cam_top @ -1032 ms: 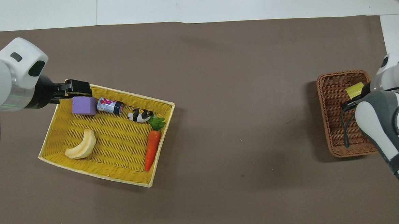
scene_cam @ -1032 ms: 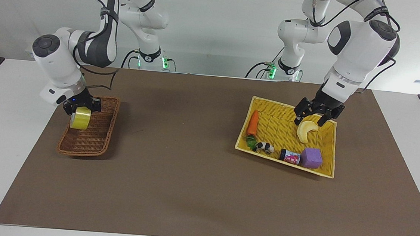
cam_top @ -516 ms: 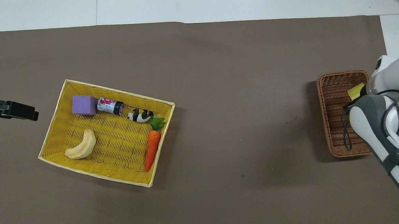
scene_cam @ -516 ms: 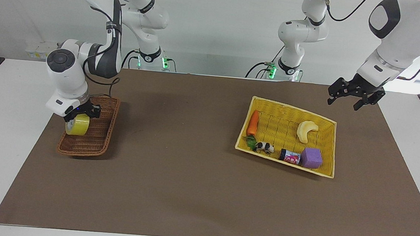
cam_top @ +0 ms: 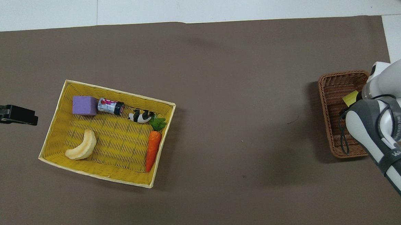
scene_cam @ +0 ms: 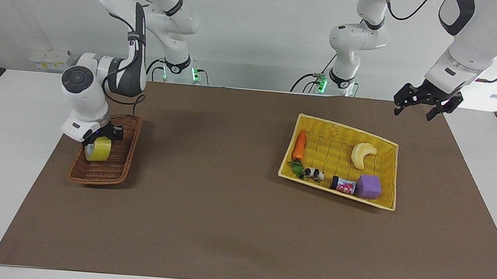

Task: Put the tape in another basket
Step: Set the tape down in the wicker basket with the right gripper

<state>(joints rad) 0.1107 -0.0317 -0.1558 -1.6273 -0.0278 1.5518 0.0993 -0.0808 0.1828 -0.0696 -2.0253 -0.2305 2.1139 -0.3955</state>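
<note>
Inside woven wicker basket [scene_cam: 113,164], glossy round tape [scene_cam: 98,149] under right hand [scene_cam: 97,138].

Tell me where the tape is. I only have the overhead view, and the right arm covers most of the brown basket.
Observer: The tape stands on edge, low inside the brown basket.
Operator: Where is the right claw?
Observer: The right claw is down on top of the roll. I cannot tell whether it grips it.
Operator: And the left claw? I see only its tip.
Observer: The left claw hangs open and empty, raised over the mat beside the yellow basket.
</note>
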